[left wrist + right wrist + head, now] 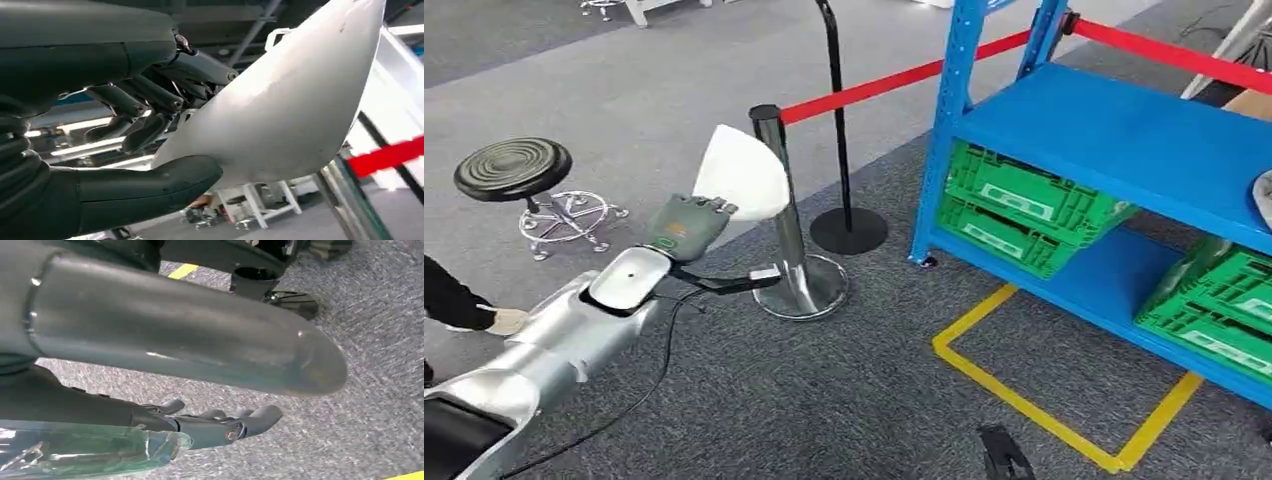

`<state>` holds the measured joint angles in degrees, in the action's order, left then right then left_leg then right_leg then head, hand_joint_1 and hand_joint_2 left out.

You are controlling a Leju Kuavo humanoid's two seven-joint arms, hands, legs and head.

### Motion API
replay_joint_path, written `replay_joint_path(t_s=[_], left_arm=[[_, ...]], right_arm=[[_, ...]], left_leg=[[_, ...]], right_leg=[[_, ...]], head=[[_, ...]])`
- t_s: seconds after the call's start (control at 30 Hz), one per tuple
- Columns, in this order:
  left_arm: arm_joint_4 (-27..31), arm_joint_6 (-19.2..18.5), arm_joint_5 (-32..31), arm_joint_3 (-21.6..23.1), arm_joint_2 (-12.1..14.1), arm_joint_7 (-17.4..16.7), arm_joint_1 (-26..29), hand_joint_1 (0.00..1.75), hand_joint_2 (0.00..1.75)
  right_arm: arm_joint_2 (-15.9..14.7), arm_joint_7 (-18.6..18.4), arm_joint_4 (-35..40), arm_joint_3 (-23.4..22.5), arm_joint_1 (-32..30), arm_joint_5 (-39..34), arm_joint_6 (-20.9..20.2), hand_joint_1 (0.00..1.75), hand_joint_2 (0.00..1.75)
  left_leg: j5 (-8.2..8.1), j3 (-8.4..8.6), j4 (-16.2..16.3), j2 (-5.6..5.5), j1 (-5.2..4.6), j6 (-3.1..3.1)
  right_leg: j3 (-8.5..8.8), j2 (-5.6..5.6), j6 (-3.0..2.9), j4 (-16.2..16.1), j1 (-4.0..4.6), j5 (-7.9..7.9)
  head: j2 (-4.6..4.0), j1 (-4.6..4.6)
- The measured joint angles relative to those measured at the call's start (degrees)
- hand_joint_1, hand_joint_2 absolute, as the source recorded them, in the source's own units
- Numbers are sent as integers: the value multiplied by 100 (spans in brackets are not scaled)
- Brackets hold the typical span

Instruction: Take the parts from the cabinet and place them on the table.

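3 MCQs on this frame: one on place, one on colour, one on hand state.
1. Where do the green crates sit?
A. on the blue rack's lower shelves
B. on the stool
C. on the floor inside the yellow tape

2. What colour is the barrier belt?
A. yellow
B. red
C. black

3. What is the left hand doing?
A. hanging with nothing in it
B. gripping the chrome post
C. holding a white curved part

Answers:
1 A, the crates lie under the blue rack's top shelf.
2 B, a red strip runs from the chrome post.
3 C, the fingers wrap the white curved part.
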<state>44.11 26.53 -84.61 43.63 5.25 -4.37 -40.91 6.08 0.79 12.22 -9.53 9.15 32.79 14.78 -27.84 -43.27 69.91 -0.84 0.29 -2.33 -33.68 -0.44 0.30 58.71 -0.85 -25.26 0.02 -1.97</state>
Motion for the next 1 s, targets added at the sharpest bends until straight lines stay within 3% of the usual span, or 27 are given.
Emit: replay_joint_path(t_s=[0.03,0.07,0.1,0.13,0.17,0.2,0.23,0.27,0.37,0.4,0.43,0.47,0.53,0.57,0.6,0.63,0.67,0.7,0.73,0.77,0.8,0.87,0.9,0.93,0.97,1.0], left_arm=[[11,-11,2,-7,2,11,2,168,175],[15,-33,2,-22,9,13,5,168,175],[17,-41,4,-39,15,22,2,168,175],[37,-50,4,-57,15,31,-8,168,175],[68,-59,7,-81,18,33,-25,168,175],[105,-72,7,-103,15,39,-50,168,175],[140,-83,9,-125,13,44,-92,168,175],[182,-92,11,-136,4,48,-105,168,175],[201,-105,13,-184,72,61,-107,168,175],[236,-105,15,-190,61,63,-107,168,175],[256,-112,17,-206,83,63,-127,168,175],[267,-125,17,-219,81,63,-151,168,175],[297,-153,22,-221,63,85,-151,168,175],[299,-175,24,-221,66,105,-147,168,175],[299,-188,28,-223,66,118,-146,168,175],[304,-194,35,-227,66,131,-146,168,175],[317,-195,39,-240,66,133,-148,168,175],[337,-194,42,-262,66,133,-150,168,175],[350,-197,44,-282,66,133,-161,168,175],[352,-199,50,-288,63,140,-177,168,175],[354,-201,55,-297,66,153,-183,168,175],[354,-201,61,-330,96,181,-176,168,175],[356,-201,63,-345,118,192,-174,168,175],[358,-201,63,-350,118,195,-190,168,175],[363,-201,63,-354,111,194,-214,168,175],[363,-201,66,-356,107,199,-218,168,175]], right_arm=[[-2,0,0,-20,-12,0,2,0,0],[-2,2,0,-35,-18,0,2,0,0],[-2,7,0,-37,-19,0,0,0,0],[0,11,0,-42,-16,0,-2,0,0],[0,18,0,-52,-12,0,-4,0,0],[0,26,2,-66,-9,0,-4,0,0],[-2,35,4,-79,-11,0,-4,0,0],[-2,44,4,-90,-10,0,-2,0,0],[-2,48,4,-122,-9,0,-4,0,0],[0,50,9,-125,-4,0,-4,0,0],[0,57,9,-129,-6,-2,-4,0,0],[0,55,7,-131,-23,-2,-4,0,0],[0,55,7,-135,-54,-2,-4,0,0],[0,55,7,-138,-57,-2,-4,0,0],[0,55,7,-142,-56,0,-7,0,0],[0,55,7,-151,-52,2,-7,0,0],[0,55,7,-164,-43,2,-7,0,0],[0,55,7,-170,-35,7,-11,0,0],[-4,55,7,-175,-28,7,-11,0,0],[-4,55,7,-177,-23,9,-11,0,0],[-4,46,7,-177,-22,13,-13,0,0],[-4,44,9,-181,-7,20,-13,0,0],[0,46,11,-186,3,22,-13,0,0],[0,48,11,-188,10,24,-13,0,0],[0,48,11,-190,9,28,-26,0,0],[0,48,11,-192,-7,35,-31,0,0]], left_leg=[[-138,-173,399,15,11,-13],[-140,-229,533,16,25,-22],[-21,-138,400,22,30,-24],[189,73,24,43,30,-21],[414,374,-515,135,27,-13],[565,657,-993,415,15,0],[521,798,-1275,755,-41,-17],[547,759,-1265,575,-31,90],[573,716,-1292,348,-53,191],[593,720,-1305,276,-18,225],[599,719,-1304,209,-5,264],[606,717,-1304,142,-3,301],[606,716,-1303,-53,-14,317],[610,716,-1303,-150,-19,321],[616,716,-1302,-243,-19,320],[623,718,-1301,-332,-18,310],[633,724,-1301,-435,-14,295],[644,725,-1301,-512,0,277],[654,714,-1296,-573,2,242],[661,691,-1292,-638,27,204],[691,680,-1334,-697,55,152],[767,682,-1430,-845,97,43],[763,665,-1403,-768,107,40],[610,582,-1244,-432,47,32],[377,416,-895,-200,39,7],[141,201,-412,-72,49,-16]], right_leg=[[-4,-73,0,0,0,0],[-6,-153,0,0,0,0],[-8,-228,1,1,0,-1],[-6,-305,4,1,0,-3],[1,-385,18,2,-1,-11],[12,-442,39,5,10,-20],[-2,-500,84,36,86,-49],[-1,-557,116,27,92,-48],[48,-799,192,-3,80,-64],[-4,-573,230,70,43,-141],[-86,-244,238,290,34,-296],[-286,-61,242,763,36,-537],[-740,33,246,1713,39,-906],[-867,35,234,1912,40,-920],[-852,35,222,1822,42,-800],[-717,45,206,1500,42,-578],[-435,116,179,900,36,-262],[-161,332,156,340,30,-24],[-37,672,119,57,12,-61],[10,601,146,-2,22,-48],[53,540,128,-11,66,-40],[93,413,39,-86,106,20],[140,310,14,-213,28,106],[161,259,-8,-272,43,127],[170,175,-20,-290,46,147],[179,80,-14,-304,49,152]], head=[[0,0],[0,-2],[0,-2],[0,-2],[0,-2],[0,-2],[0,-15],[0,18],[0,42],[0,50],[0,70],[0,79],[0,94],[0,90],[0,90],[0,94],[0,92],[0,92],[0,79],[0,89],[0,87],[0,98],[0,94],[0,75],[0,33],[0,35]])
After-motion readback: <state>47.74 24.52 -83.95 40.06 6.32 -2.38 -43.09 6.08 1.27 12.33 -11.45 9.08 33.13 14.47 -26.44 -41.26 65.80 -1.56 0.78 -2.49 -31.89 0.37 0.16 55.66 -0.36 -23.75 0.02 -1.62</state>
